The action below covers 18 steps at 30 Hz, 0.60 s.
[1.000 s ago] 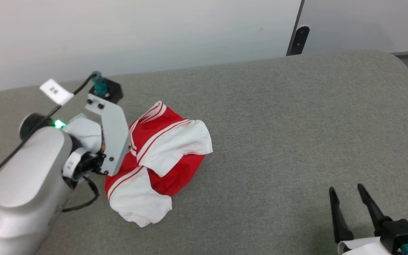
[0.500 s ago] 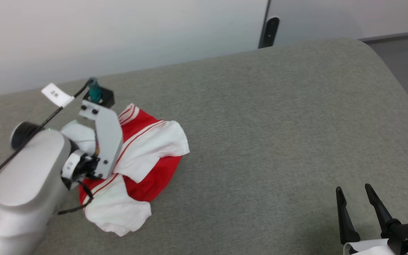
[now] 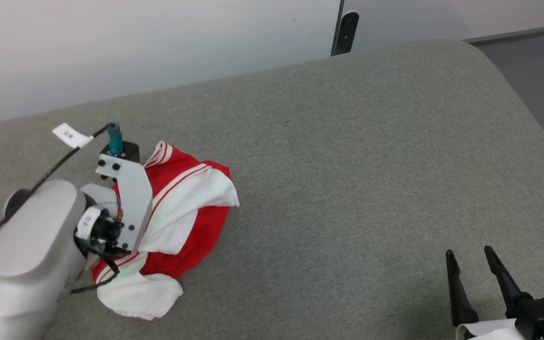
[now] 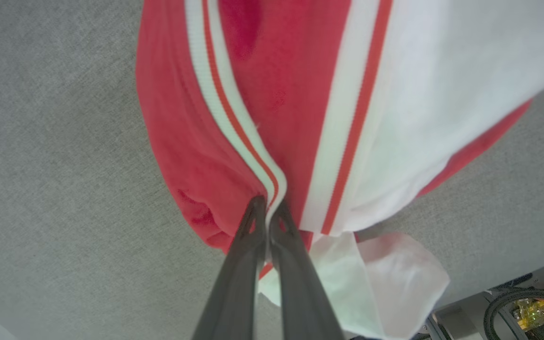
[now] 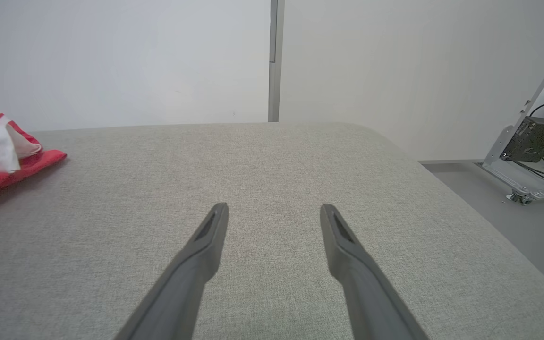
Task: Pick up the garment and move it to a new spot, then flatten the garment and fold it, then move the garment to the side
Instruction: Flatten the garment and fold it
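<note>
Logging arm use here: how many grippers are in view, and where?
2. The left gripper is shut on the striped trim of the garment, on the left of the grey surface. The right gripper is open at the head view's lower right, apart from the garment.

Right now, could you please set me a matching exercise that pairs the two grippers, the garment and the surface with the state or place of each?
Things:
1. left gripper
2. right gripper
3. garment
4. grey surface

States or places:
A. open, holding nothing
B. bunched up, red and white
C. lies under the garment
D. shut on the striped trim

Pairs: 1-D; 2-A; 3-B; 4-C
</note>
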### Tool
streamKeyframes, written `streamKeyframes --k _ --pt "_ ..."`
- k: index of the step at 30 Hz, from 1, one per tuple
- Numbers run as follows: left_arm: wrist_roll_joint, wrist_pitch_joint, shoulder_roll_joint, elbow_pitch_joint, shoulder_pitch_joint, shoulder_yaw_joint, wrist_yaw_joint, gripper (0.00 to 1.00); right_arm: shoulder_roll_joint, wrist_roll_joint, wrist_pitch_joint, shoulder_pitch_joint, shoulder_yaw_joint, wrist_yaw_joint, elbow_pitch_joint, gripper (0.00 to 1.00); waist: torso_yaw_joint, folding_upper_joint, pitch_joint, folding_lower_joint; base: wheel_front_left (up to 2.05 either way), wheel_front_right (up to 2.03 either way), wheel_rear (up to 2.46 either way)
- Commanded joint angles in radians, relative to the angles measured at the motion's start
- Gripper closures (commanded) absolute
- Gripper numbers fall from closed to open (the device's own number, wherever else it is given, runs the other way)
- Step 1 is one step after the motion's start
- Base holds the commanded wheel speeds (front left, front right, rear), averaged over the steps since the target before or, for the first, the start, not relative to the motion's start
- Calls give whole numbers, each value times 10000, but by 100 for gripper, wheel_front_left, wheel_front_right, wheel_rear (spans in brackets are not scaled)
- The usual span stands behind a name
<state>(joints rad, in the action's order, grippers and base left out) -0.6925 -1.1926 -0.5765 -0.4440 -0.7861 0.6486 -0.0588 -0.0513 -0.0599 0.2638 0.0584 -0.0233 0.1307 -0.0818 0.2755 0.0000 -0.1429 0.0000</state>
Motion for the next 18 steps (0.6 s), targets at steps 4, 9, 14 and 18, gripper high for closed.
streamKeyframes --k 4,9,14,18 --pt "-213 -459 -178 160 -184 28 216 100 20 -47 14 -109 41 1 -42 0 -28 0 -34 0 0 0 0" --pt "-169 -710 -502 593 -585 12 534 100 20 -59 14 -104 41 1 -94 0 -71 0 -19 0 0 0 0" --pt "16 -805 -1029 939 -878 98 899 100 20 -60 14 -95 65 1 -123 0 -117 0 -16 0 0 0 0" --pt "318 -707 -1558 1008 -1018 203 1208 100 20 -15 14 -148 62 1 -96 0 -133 0 -96 0 0 0 0"
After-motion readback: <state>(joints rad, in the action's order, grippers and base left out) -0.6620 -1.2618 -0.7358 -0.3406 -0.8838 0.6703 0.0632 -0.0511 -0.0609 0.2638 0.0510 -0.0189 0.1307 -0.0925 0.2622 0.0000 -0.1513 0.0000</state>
